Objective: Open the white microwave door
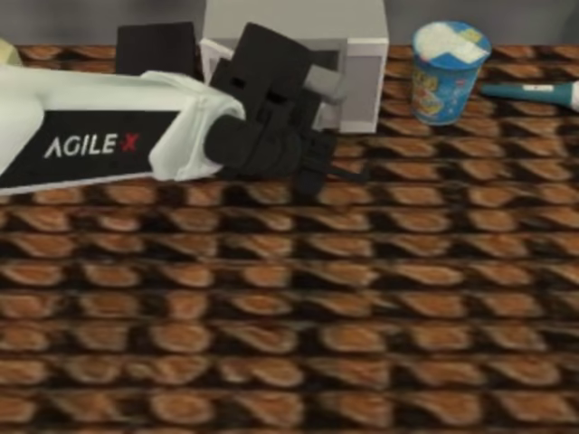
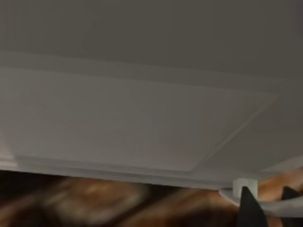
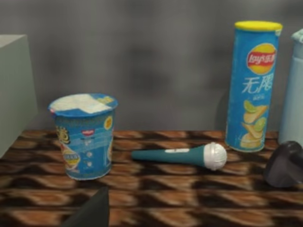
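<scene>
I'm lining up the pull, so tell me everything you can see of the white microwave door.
The white microwave door is a flat, light-grey panel with a large inset window. Close to the left wrist camera it fills most of that view; its slim bar handle sits at one edge, right by the left gripper. From above, the left arm hides most of it, so how far it is open is unclear.

Rendered sim scene, kitchen-style mockup, not a real room. Evidence: tabletop (image 1: 298,316) with repeating wood-grain texture, flat grey backdrop wall (image 3: 156,56), white microwave (image 1: 362,54) at 12 o'clock, instant noodle cup (image 1: 448,72) and teal microphone (image 1: 534,91) at 1–2 o'clock, Lay's chip can (image 3: 253,85) beside them.
</scene>
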`<action>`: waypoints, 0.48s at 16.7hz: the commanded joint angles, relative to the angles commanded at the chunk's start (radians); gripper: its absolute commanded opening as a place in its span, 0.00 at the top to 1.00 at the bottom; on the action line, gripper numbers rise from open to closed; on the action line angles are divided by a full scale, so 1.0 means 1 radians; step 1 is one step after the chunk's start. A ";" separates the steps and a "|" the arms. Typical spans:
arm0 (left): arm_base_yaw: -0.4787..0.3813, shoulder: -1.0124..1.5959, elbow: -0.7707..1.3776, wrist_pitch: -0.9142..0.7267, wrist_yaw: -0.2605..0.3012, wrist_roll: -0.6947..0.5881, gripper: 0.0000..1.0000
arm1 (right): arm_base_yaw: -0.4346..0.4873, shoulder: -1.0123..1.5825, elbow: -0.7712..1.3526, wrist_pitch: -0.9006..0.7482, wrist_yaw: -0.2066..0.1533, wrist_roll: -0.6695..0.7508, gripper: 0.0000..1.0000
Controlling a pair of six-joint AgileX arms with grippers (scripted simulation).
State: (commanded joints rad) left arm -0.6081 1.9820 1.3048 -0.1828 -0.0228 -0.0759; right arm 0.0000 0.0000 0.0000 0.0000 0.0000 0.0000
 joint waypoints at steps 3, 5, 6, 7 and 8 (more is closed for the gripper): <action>0.015 -0.017 -0.021 0.010 0.021 0.032 1.00 | 0.000 0.000 0.000 0.000 0.000 0.000 0.00; 0.017 -0.019 -0.025 0.010 0.024 0.037 1.00 | 0.000 0.000 0.000 0.000 0.000 0.000 0.00; 0.017 -0.019 -0.025 0.010 0.024 0.037 1.00 | 0.000 0.000 0.000 0.000 0.000 0.000 0.00; 0.017 -0.019 -0.025 0.010 0.024 0.037 1.00 | 0.000 0.000 0.000 0.000 0.000 0.000 0.00; 0.017 -0.019 -0.025 0.010 0.024 0.037 1.00 | 0.000 0.000 0.000 0.000 0.000 0.000 0.00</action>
State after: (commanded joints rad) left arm -0.5909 1.9634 1.2793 -0.1727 0.0012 -0.0391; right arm 0.0000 0.0000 0.0000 0.0000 0.0000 0.0000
